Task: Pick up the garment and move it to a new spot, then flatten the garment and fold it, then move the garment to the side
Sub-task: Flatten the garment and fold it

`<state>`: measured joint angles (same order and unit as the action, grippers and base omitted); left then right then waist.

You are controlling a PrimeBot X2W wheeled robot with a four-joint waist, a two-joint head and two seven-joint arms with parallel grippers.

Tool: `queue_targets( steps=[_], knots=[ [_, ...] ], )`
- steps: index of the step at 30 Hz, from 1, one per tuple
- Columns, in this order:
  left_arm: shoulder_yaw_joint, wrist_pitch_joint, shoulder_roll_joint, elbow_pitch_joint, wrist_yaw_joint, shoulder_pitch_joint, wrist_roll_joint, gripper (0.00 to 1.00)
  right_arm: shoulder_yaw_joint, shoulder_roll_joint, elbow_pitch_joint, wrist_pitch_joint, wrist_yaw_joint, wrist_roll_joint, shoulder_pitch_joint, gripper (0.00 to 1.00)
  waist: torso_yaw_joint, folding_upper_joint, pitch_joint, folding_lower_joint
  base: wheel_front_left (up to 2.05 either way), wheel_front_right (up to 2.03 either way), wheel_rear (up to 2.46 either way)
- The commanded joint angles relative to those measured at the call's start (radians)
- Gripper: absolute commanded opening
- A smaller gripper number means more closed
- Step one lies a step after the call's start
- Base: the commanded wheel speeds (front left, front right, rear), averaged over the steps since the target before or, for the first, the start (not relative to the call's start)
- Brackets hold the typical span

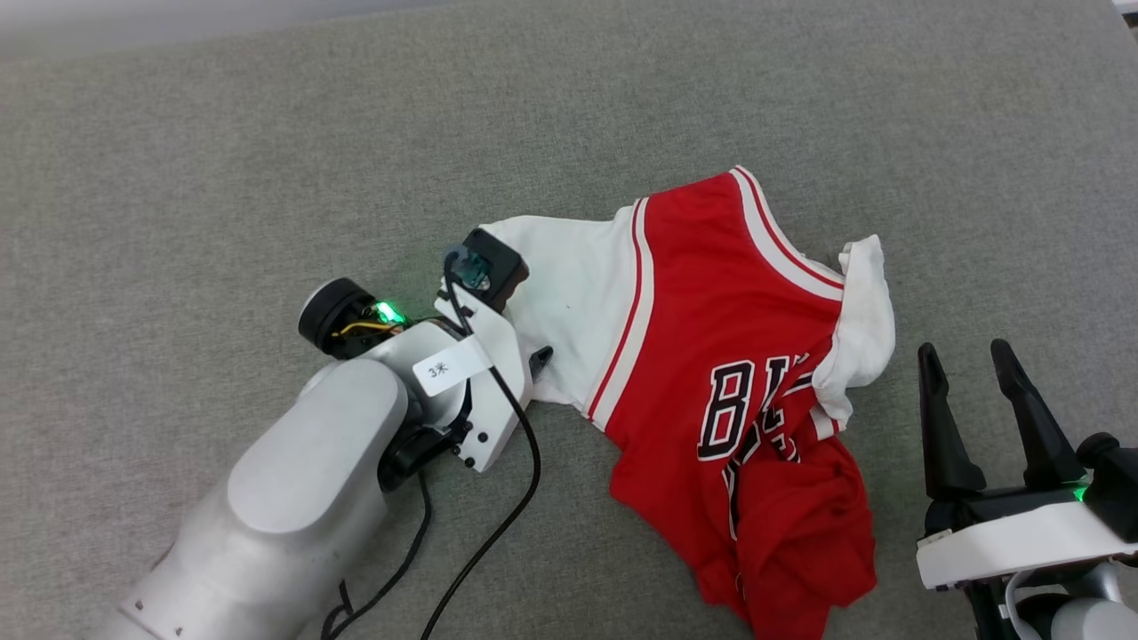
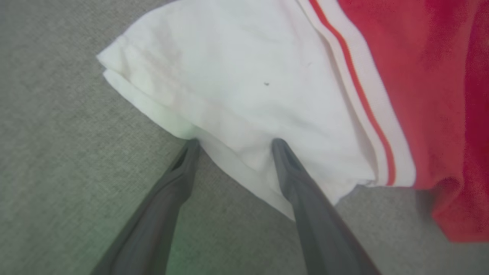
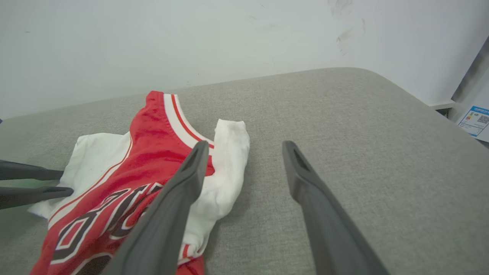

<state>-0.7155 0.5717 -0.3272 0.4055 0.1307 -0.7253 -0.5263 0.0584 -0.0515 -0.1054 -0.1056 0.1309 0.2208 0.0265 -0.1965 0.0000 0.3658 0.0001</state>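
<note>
From the head, shows the garment [image 1: 711, 311] lying crumpled on the grey fabric-covered bench [image 1: 222, 133], right of centre, red front up with black white-outlined letters partly in sight, one white sleeve spread leftward and the other folded over at the right. Places the left end effector [image 1: 533, 364] at the edge of that left sleeve, mostly hidden under its own wrist, and the right end effector [image 1: 966, 349] just beside the garment's right side, apart from the cloth, fingers spread and holding nothing. Along the left wrist, shows the left end effector [image 2: 235, 142] released, jaws wide, one fingertip at the hem of the garment [image 2: 248, 76] on its white sleeve, the other over the sleeve cloth, nothing pinched between. Along the right wrist, shows the right end effector [image 3: 245, 143] likewise released over the bench [image 3: 363, 133], the garment [image 3: 153, 152] to its left, the left end effector [image 3: 63, 182] reaching in at the far sleeve, and a pale wall [image 3: 229, 38] behind.
</note>
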Motion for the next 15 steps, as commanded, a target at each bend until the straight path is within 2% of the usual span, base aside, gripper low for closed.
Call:
queue_targets(
  steps=[1,2,3,4,5,7,10,15],
  knots=[
    [-0.036,0.032,-0.012,0.030,0.000,0.021,-0.005,1.00,0.000,0.002,0.006,-0.008,0.000,0.008,0.015,1.00,-0.011,0.0000,0.012,-0.0001,0.00,0.00,0.00],
    [-0.068,0.051,-0.020,0.032,0.000,0.019,-0.011,1.00,0.000,0.002,0.012,-0.012,0.000,0.010,0.017,1.00,-0.012,0.0000,0.014,-0.0001,0.00,0.00,0.00],
    [-0.101,0.071,-0.027,0.033,0.000,0.018,-0.020,0.91,0.002,0.002,0.020,-0.013,0.000,0.015,0.019,1.00,-0.013,0.0000,0.017,-0.0001,0.00,0.00,0.00],
    [-0.140,0.094,-0.035,0.032,0.002,0.017,-0.031,0.38,0.001,0.002,0.026,-0.017,0.000,0.016,0.021,1.00,-0.014,0.0000,0.018,-0.0001,0.00,0.00,0.00],
    [-0.170,0.107,-0.045,0.029,0.002,0.014,-0.037,0.00,0.001,0.002,0.030,-0.019,0.000,0.016,0.024,1.00,-0.015,0.0000,0.020,-0.0001,0.00,0.00,0.00],
    [-0.214,0.104,-0.068,0.019,0.003,-0.005,-0.038,0.00,0.001,0.002,0.038,-0.027,0.000,0.019,0.029,1.00,-0.015,0.0000,0.021,-0.0001,0.00,0.00,0.00],
    [-0.209,0.037,-0.097,0.014,-0.004,-0.046,-0.009,0.00,0.004,0.002,0.053,-0.030,0.000,0.027,0.029,1.00,-0.012,0.0000,0.014,-0.0001,0.00,0.00,0.00],
    [-0.157,-0.100,-0.122,-0.045,-0.058,-0.050,0.022,0.00,0.032,0.002,0.071,-0.022,0.000,0.028,0.016,1.00,0.010,0.0000,-0.025,-0.0001,0.00,0.00,0.00]
  ],
)
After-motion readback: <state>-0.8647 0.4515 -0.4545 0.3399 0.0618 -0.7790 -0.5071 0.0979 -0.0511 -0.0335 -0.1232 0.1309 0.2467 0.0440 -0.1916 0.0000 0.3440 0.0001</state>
